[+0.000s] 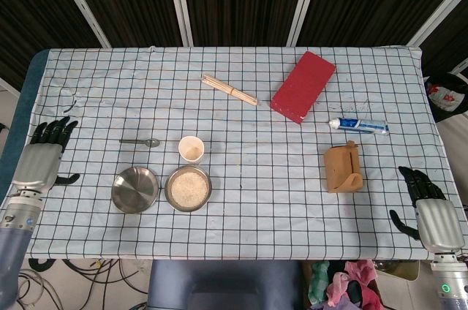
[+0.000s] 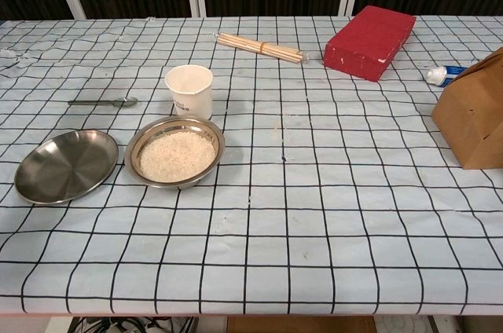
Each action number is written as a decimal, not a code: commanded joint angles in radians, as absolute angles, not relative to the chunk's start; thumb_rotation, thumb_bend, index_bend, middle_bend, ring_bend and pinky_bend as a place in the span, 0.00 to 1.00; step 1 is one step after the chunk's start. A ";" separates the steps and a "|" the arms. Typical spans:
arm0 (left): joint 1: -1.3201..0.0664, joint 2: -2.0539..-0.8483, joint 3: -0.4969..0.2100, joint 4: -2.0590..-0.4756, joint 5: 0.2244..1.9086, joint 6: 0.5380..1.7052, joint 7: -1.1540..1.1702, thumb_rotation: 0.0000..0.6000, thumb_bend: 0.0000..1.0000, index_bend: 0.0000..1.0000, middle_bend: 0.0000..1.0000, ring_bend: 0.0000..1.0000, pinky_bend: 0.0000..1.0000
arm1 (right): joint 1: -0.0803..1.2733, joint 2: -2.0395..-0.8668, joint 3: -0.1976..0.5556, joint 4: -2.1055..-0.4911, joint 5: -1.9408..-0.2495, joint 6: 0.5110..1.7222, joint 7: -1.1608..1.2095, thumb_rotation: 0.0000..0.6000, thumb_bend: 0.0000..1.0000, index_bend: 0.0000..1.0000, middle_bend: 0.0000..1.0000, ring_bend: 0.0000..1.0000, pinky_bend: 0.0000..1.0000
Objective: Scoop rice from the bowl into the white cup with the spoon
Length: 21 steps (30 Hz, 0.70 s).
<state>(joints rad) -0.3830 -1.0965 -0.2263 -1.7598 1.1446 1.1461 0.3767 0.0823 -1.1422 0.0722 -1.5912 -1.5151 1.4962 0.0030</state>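
A steel bowl of white rice (image 1: 189, 188) (image 2: 175, 152) sits near the table's front, left of centre. Just behind it stands the white paper cup (image 1: 191, 150) (image 2: 189, 90), upright and with some rice in the bottom. The metal spoon (image 1: 141, 142) (image 2: 103, 101) lies flat on the cloth to the cup's left, held by nothing. My left hand (image 1: 45, 155) hovers over the table's left edge, fingers spread, holding nothing. At the right front edge hovers my right hand (image 1: 428, 204), likewise spread and empty. The chest view shows neither hand.
An empty steel plate (image 1: 134, 189) (image 2: 66, 166) lies left of the rice bowl. A bundle of wooden sticks (image 1: 229, 90) (image 2: 260, 47), a red block (image 1: 303, 85) (image 2: 369, 41), a toothpaste tube (image 1: 359, 125) and a brown box (image 1: 343, 168) (image 2: 475, 118) occupy the back and right.
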 commanded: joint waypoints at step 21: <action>-0.479 -1.159 -0.225 -1.787 1.054 1.119 0.477 1.00 0.02 0.00 0.00 0.00 0.00 | 0.075 -1.128 0.072 -1.610 -1.500 1.492 0.033 1.00 0.27 0.08 0.09 0.08 0.22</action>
